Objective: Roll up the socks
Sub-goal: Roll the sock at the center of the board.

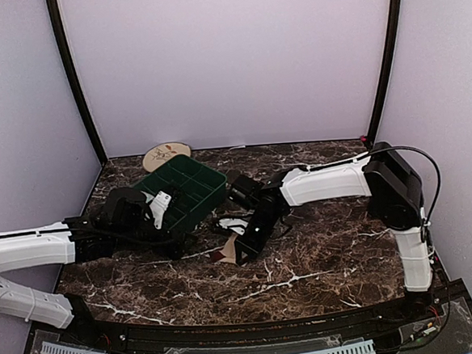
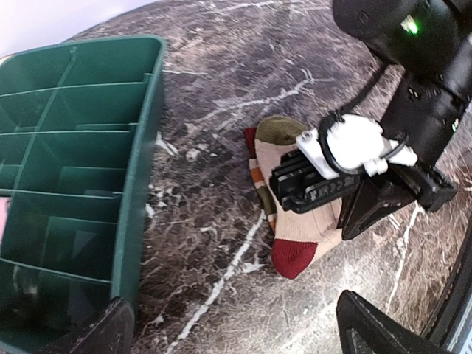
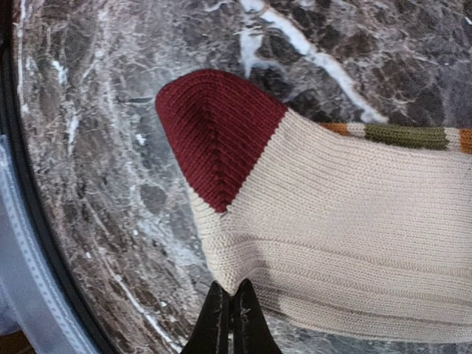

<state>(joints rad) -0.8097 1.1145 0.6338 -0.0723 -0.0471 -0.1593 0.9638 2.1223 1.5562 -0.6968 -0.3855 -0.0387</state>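
Right gripper (image 3: 233, 295) is closed against the near edge of the cream ribbed knit sock with red toe (image 3: 332, 206) lying flat ahead; expect light, limp fabric, so take your hold at the toe.

Right arm (image 1: 325, 180) reaches low toward centre, jaws pinched together (left arm (image 1: 30, 248) has jaws spread wide).

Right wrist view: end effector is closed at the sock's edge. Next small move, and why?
Probably lift that edge slightly and fold it toward the striped band, starting the roll. The right end effector looks shut on the cream ribbed sock with a dark red tip, lying flat on the dark marble table; the open left end effector hovers by the green plastic tray.
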